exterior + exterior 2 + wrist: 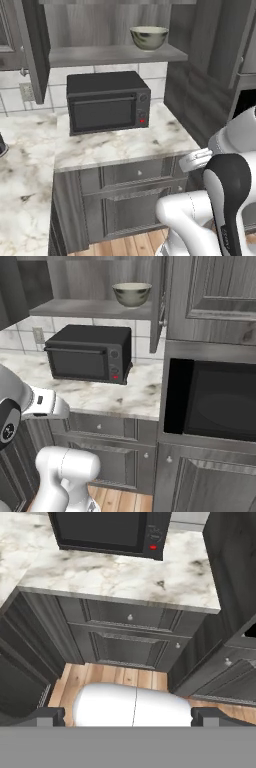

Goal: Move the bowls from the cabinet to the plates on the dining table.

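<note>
Where grey shelf (100,54) runs, glossy round bowl (149,37) rests

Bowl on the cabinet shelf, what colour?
The bowl is glossy pale cream-green with a mottled outside; the left base view shows it best.

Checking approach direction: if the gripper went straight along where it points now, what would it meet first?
Probably the grey lower cabinet front below the marble counter; the open gripper aims there, well under the shelved bowl. Depth unclear.
</note>
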Available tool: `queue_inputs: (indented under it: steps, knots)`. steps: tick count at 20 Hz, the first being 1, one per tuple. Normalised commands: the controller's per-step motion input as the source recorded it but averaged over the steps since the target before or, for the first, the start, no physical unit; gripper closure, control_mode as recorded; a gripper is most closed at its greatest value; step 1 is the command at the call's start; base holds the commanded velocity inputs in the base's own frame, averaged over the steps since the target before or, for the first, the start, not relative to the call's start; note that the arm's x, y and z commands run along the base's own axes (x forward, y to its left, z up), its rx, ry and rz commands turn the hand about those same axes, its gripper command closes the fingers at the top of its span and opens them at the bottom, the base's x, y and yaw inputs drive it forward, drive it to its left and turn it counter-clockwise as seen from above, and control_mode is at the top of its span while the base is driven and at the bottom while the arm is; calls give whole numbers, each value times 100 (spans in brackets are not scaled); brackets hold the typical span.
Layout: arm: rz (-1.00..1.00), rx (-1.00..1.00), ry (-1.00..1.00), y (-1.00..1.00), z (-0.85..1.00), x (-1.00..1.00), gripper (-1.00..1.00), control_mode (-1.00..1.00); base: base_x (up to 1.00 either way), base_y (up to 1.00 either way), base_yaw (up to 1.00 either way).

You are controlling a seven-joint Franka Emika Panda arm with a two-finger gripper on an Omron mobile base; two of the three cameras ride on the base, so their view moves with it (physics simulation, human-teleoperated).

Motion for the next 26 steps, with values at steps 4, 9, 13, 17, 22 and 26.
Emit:
queue_inputs:
  steps: [4, 9, 13, 17, 22, 26]
  knots:
    - [0, 0, 0, 0, 0, 0, -100, 100, 53, -3, 9]
    - [0, 0, 0, 0, 0, 0, -100, 100, 45, -13, 6]
    - [0, 0, 0, 0, 0, 0, -100, 100, 27, -19, 2]
    - [0, 0, 0, 0, 0, 0, -100, 100, 1, -25, 0]
    - [0, 0, 0, 0, 0, 0, -100, 100, 0, -41, 0]
    - [0, 0, 0, 0, 0, 0, -100, 100, 0, -35, 0]
